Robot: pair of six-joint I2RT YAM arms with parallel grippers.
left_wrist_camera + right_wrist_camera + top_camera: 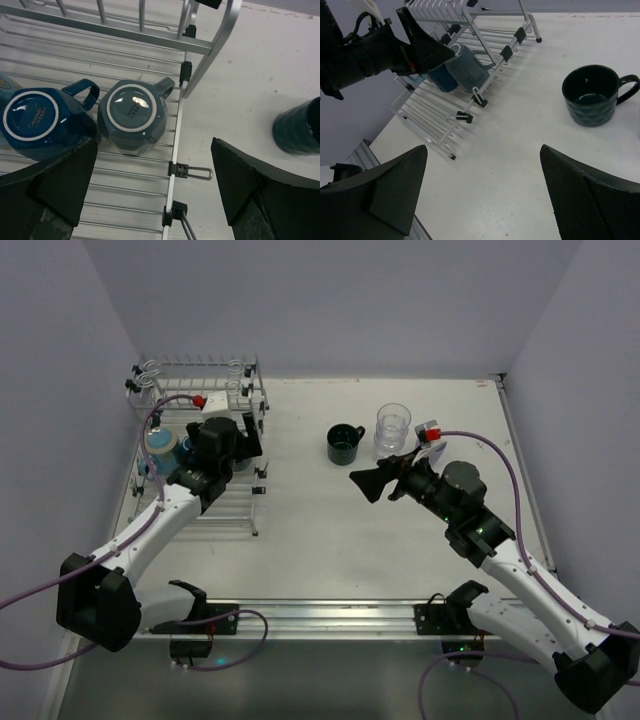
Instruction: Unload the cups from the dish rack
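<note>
The silver wire dish rack (200, 390) stands at the far left; its lower tier shows in the left wrist view (125, 200). On that tier a grey mug (132, 116) and a blue mug (42, 120) lie upside down. A light blue mug (160, 448) sits further left. My left gripper (152, 195) is open and empty, just above the rack's right edge, near the grey mug. A dark green mug (344, 443) and a clear glass tumbler (393, 427) stand upright on the table. My right gripper (372, 480) is open and empty, just below the green mug (594, 95).
The rack's upper tier with upright prongs (195, 368) runs along the back. Small wire clips (192, 172) stick out from the rack's right side. Purple walls close in left, back and right. A metal rail (320, 615) holds the arm bases at the near edge.
</note>
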